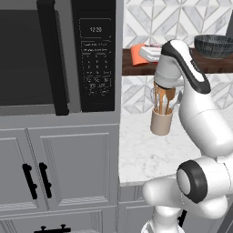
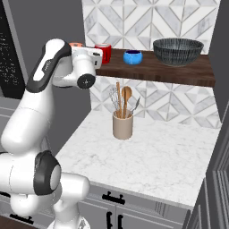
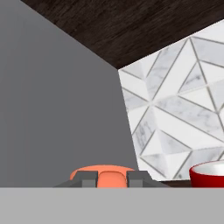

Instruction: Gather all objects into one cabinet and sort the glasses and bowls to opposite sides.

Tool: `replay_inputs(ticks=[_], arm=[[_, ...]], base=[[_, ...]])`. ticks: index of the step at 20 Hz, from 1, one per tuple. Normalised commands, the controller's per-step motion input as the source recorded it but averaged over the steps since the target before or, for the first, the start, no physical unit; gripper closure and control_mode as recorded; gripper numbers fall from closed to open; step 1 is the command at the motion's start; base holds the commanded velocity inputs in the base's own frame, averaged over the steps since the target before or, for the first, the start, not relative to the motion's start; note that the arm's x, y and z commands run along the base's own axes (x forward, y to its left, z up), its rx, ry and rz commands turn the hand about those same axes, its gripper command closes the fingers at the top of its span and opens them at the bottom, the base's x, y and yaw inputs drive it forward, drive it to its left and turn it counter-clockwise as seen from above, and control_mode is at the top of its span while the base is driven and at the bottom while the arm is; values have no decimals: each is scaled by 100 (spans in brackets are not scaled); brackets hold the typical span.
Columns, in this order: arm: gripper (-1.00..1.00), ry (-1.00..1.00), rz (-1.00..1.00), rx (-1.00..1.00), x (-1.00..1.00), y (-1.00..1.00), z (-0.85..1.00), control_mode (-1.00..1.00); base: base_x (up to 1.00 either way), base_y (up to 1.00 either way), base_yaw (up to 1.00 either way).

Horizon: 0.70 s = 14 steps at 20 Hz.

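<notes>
Gripper (image 3: 112, 178) pinching the glossy orange mug (image 3: 103, 174) at the wooden shelf's (image 2: 179, 71) left end, red mug (image 2: 103, 53) beside it.

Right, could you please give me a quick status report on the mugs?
Gripper shut on orange mug at shelf's left end. Red mug beside it. Nothing blocking.

Microwave (image 1: 59, 54) display (image 1: 95, 29) reads 12:20.
</notes>
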Motion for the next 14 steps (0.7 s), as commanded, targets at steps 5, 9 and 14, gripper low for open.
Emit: replay_inputs(ticks=[5, 9, 14], arm=[[100, 0, 1, 1, 3, 0, -7, -100], [100, 0, 0, 0, 33, 0, 0, -100], [100, -2, 0, 0, 28, 7, 0, -100]], base=[[0, 0, 0], [0, 0, 0], [0, 0, 0]])
